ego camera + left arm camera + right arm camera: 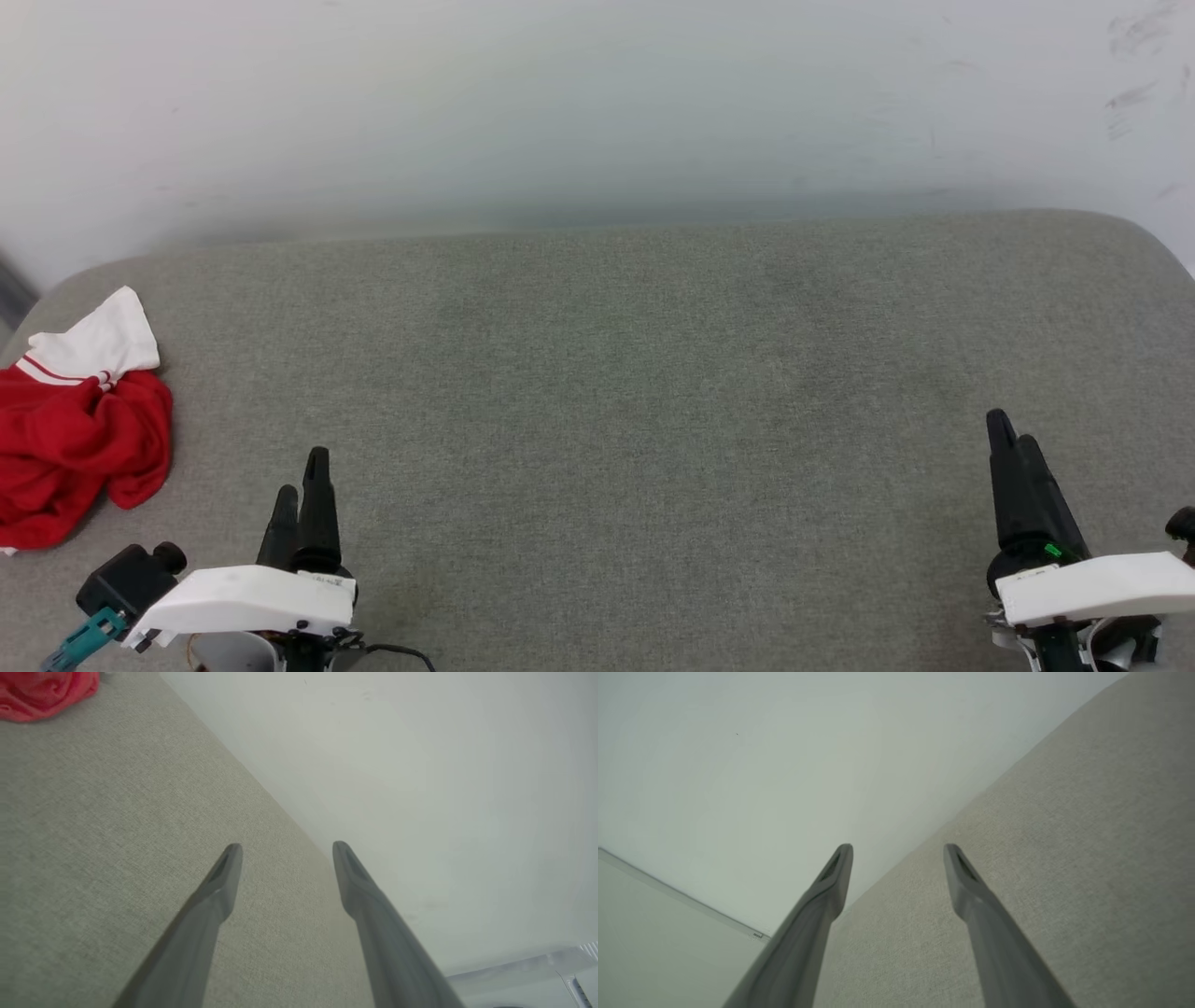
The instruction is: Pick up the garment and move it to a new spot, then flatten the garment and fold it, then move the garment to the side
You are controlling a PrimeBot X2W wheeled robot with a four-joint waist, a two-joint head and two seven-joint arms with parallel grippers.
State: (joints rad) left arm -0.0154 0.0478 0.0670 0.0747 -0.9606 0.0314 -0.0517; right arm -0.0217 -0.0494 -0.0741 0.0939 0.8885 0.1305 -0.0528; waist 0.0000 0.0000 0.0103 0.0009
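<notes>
Left end effector (301, 474) low at the near left: fingers spread wide, nothing between them, over the bare grey padded surface (597, 373). Right end effector (1013, 429) at the near right: likewise spread and empty, aimed toward the pale wall (597, 112).

Garment (84, 439): crumpled red heap at the surface's left edge, partly cut off by the head view's border. Lies to the left of the left end effector and slightly farther out, near but not touching. Sits well apart from the right one, with the whole width of the surface between. Shows as a red corner at the upper left of the left wrist view, off that end effector's line.

Long axis roughly near-to-far along the left edge, leaning a little. White sleeve (98, 345) at the far end, pointing toward the wall. Probably calls for a leftward swing of the left arm.
</notes>
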